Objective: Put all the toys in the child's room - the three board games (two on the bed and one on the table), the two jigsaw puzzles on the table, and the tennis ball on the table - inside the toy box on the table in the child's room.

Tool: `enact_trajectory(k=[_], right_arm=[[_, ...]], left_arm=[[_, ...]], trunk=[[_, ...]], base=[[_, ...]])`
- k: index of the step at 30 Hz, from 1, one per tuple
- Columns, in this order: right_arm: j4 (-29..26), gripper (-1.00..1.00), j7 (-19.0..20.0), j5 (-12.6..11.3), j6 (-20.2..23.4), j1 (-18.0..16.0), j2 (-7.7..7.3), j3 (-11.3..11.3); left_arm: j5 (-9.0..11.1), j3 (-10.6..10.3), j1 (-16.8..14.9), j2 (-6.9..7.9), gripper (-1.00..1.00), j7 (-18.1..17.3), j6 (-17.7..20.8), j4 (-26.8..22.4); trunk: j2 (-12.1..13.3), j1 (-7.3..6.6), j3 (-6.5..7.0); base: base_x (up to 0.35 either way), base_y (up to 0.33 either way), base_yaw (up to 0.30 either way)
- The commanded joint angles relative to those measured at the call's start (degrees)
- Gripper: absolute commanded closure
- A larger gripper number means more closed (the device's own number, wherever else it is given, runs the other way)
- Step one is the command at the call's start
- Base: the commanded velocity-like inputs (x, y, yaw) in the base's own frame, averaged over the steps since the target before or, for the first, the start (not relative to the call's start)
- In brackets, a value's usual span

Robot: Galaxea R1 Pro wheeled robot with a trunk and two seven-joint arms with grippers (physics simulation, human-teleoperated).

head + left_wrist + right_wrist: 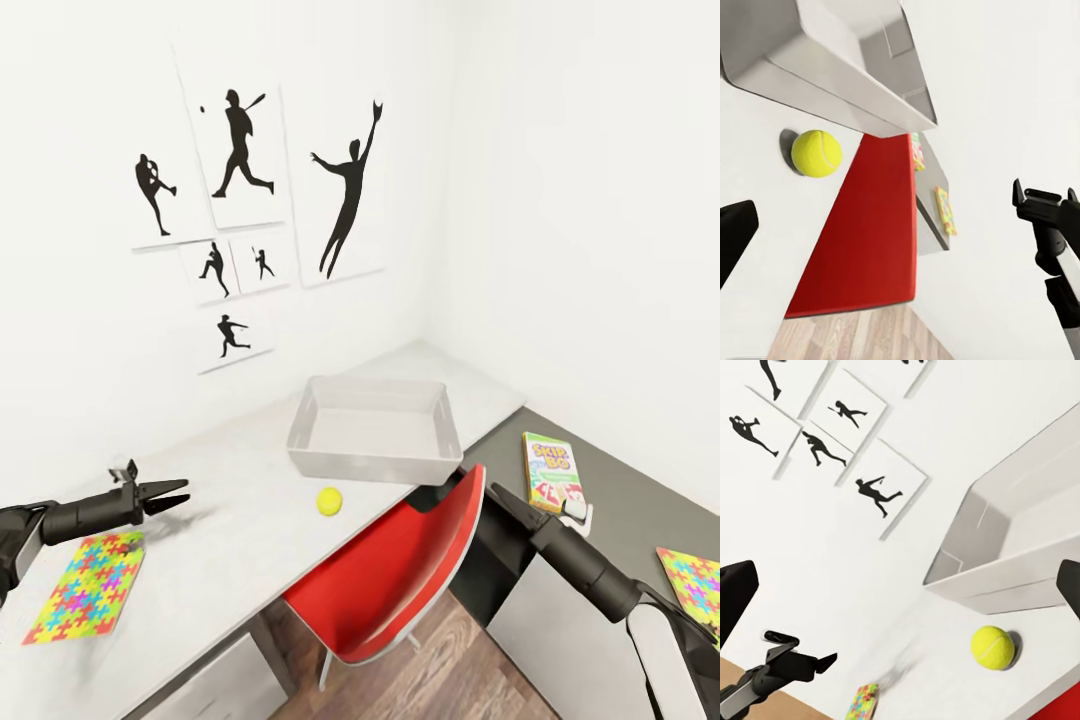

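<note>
With both my left gripper [178, 493] and right gripper [497, 494] spread wide and empty, the tennis ball [330, 501] lies between them beside the toy box [375, 462]; light, prone to roll, I'd pinch its middle.

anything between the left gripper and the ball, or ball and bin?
Nothing visible. Bare desk lies between the left gripper and the ball. The ball sits just in front of the bin; only the bin's near wall must be cleared.
</note>
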Motion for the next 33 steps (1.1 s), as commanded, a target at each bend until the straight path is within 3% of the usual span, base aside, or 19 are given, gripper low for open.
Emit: enact_trajectory(k=[1, 33], right_arm=[[0.0, -1.00, 0.0, -0.3, 0.4, -0.1, 0.00, 0.0], [0.1, -1.00, 0.1, -0.3, 0.2, -0.1, -0.04, -0.1]], left_arm=[[-0.1, 0.0, 0.0, 0.07, -1.00, -0.2, 0.7, 0.0], [-0.2, -0.2, -0.4, 0.31, -1.00, -0.2, 1.1, 0.0]], trunk=[[-0.1, 0.04, -0.02], [-0.1, 0.04, 3.02]], base=[[0.000, 0.000, 0.000], [0.000, 0.000, 0.000]])
